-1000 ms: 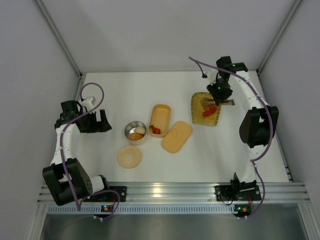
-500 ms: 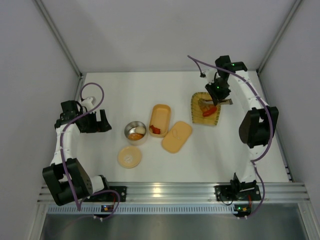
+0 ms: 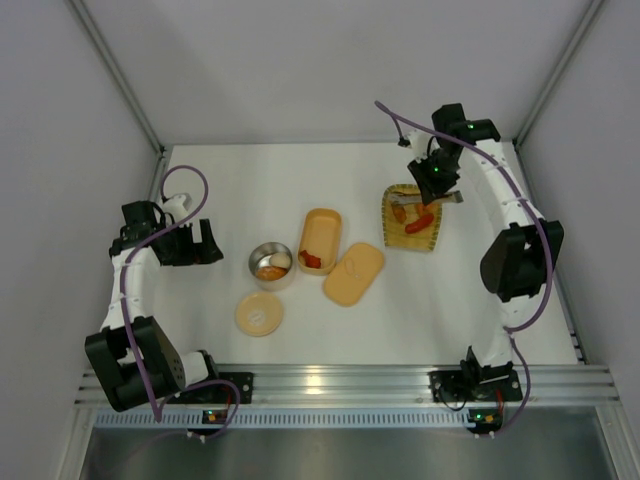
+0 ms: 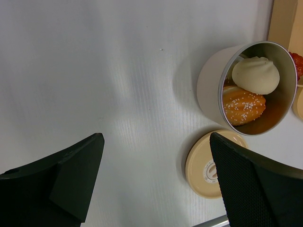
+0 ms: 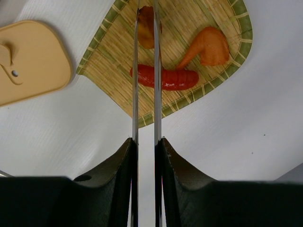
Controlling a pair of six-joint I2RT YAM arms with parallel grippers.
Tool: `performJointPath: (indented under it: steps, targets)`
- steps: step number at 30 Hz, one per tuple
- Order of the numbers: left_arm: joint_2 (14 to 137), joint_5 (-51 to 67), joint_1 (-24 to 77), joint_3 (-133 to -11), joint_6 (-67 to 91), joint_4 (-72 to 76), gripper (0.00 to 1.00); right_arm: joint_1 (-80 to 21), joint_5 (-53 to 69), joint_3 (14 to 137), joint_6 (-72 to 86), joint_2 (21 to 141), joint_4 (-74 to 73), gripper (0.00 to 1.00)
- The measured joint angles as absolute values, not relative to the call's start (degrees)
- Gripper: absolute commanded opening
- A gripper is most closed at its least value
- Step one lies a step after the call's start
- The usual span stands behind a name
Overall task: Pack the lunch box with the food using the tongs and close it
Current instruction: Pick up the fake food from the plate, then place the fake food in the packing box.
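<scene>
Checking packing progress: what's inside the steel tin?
The steel tin holds a white ball and a sugar-speckled orange piece beside it; anything beneath them is hidden.

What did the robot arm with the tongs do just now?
The right gripper closed its jaws further, squeezing the tongs over the woven tray, and shifted slightly farther out. The left gripper, tin, lunch box, round lid and oblong lid stayed put.
</scene>
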State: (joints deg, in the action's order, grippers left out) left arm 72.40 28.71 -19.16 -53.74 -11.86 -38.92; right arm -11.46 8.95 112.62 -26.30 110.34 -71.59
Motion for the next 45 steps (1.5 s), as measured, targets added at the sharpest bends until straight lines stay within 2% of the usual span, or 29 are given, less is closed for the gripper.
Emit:
performJointPath:
  steps: [4,24,29,38,45]
  targets:
    - [72.4,28.7,-19.2,-53.7,-11.9,-38.9,0.98,-11.5,9.0,112.6,-26.3,110.3,-71.6,0.00]
    - [72.4,28.7,-19.2,-53.7,-11.9,-38.9,0.98,-11.5,10.2,113.1,-26.0,105.3,-74.2,0.00]
    - [72.4,28.7,-19.2,-53.7,-11.7,-38.9,0.98,-12.4,12.6,114.7,-24.0,104.8,-75.3,0.00]
    - [72.4,28.8,-19.2,-53.7,-11.0,-38.9,0.98,-21.0,21.3,115.3,-18.6,102.4,-75.4,0.00]
    - [72.4,28.7,-19.2,-53.7,-10.6,-38.9,0.98,-21.5,29.8,113.4,-14.2,102.3,-72.7,0.00]
